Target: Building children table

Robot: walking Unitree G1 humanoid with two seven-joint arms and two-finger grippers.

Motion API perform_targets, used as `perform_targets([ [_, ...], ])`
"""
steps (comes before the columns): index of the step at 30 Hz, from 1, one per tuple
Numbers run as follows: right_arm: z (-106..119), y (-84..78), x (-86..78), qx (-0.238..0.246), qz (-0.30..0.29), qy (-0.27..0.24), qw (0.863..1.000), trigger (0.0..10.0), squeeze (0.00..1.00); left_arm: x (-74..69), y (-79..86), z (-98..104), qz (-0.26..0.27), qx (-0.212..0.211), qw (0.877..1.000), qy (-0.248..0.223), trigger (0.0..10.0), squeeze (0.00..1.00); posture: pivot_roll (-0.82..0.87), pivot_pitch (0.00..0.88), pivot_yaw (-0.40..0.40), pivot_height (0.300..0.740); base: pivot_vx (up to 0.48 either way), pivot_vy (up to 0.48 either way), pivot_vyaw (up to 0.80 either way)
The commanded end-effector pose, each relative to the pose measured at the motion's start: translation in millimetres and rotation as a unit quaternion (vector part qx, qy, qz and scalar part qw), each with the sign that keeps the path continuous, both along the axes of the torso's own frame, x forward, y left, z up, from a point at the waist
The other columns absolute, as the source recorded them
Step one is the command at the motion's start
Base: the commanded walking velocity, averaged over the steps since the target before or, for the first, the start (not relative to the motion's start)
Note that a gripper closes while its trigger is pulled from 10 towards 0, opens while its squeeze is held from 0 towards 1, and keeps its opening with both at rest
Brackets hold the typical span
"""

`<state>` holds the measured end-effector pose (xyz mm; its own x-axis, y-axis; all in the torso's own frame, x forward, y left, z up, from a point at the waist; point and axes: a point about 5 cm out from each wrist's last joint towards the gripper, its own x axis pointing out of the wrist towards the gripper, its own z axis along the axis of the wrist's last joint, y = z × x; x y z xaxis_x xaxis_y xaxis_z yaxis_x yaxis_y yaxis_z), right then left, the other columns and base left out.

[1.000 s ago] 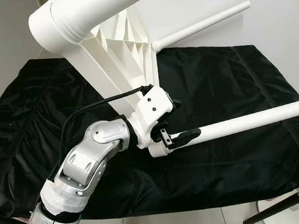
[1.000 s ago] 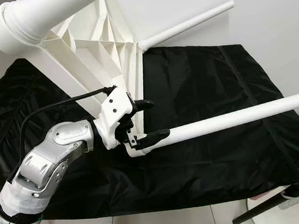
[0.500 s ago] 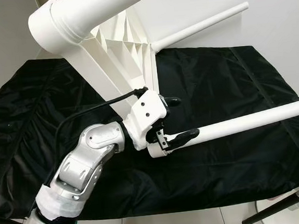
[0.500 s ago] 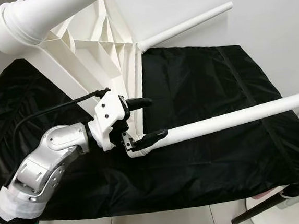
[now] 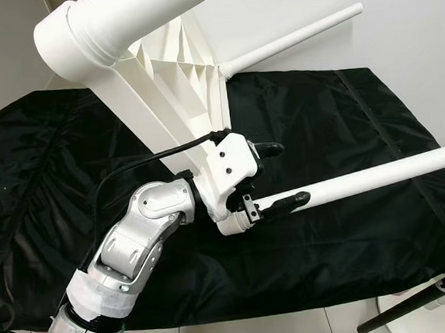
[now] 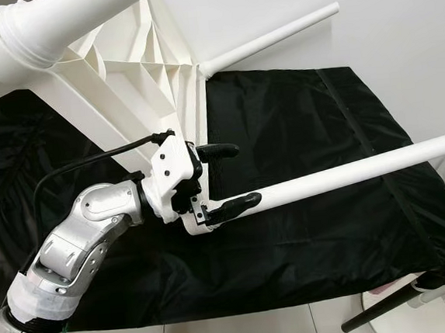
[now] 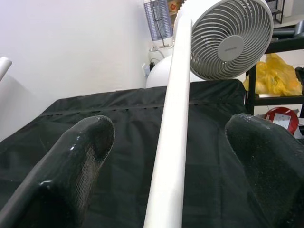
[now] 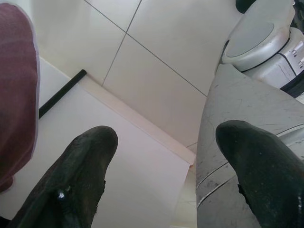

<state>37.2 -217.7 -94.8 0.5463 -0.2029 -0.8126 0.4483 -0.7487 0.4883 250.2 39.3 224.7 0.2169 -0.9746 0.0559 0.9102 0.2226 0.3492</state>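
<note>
The white plastic children's table (image 5: 176, 85) lies tipped over on a black cloth (image 5: 343, 117), its ribbed underside facing me. One thick leg (image 5: 93, 26) points toward me and a thin far leg (image 5: 297, 35) reaches toward the wall. A third long leg (image 5: 379, 172) stretches to the right. My left gripper (image 5: 279, 175) is open around that leg's base: the lower finger (image 5: 288, 202) lies along it and the upper finger (image 5: 269, 148) stands apart. In the left wrist view the leg (image 7: 171, 123) runs between the fingers with gaps on both sides. My right gripper (image 8: 164, 142) hangs open over floor tiles.
The cloth's front edge (image 5: 281, 305) drops to pale floor tiles. A dark rod over a white round base (image 5: 423, 316) sits at the bottom right. Beyond the cloth stand a white fan (image 7: 230, 38), a yellow bag (image 7: 275, 76) on a black shelf, and a white wall.
My left gripper has shifted a little to the right along the long leg, its fingers still apart. The whole view has moved slightly.
</note>
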Motion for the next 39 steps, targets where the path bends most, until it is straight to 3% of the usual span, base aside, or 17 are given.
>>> perform_targets([
  [1, -27.3, 27.5, -8.6, -0.302, 0.695, 0.256, 0.6, 10.0, 0.0, -3.7, -2.3, -0.5, -0.035, 0.013, 0.999, -0.005, 10.0, 0.0, 0.0, 0.0, 0.0, 0.74, 0.0, 0.0, 0.0],
  [3, -27.5, 25.7, -11.2, -0.299, 0.696, 0.26, 0.599, 10.0, 0.0, -4.4, -2.4, -1.5, -0.037, 0.016, 0.999, -0.006, 10.0, 0.0, 0.0, 0.0, 0.0, 0.74, 0.0, 0.0, 0.0],
  [4, -27.8, 24.6, -14.0, -0.297, 0.702, 0.265, 0.59, 10.0, 0.0, -4.1, -2.6, -2.5, -0.038, 0.02, 0.999, -0.009, 10.0, 0.0, 0.0, 0.116, 0.132, 0.74, 0.0, 0.0, 0.0],
  [39, -27.8, 24.6, -14.0, -0.297, 0.702, 0.265, 0.59, 10.0, 0.0, -4.1, -2.6, -2.5, -0.038, 0.02, 0.999, -0.009, 10.0, 0.0, 0.0, 0.116, 0.132, 0.74, 0.0, 0.0, 0.0],
])
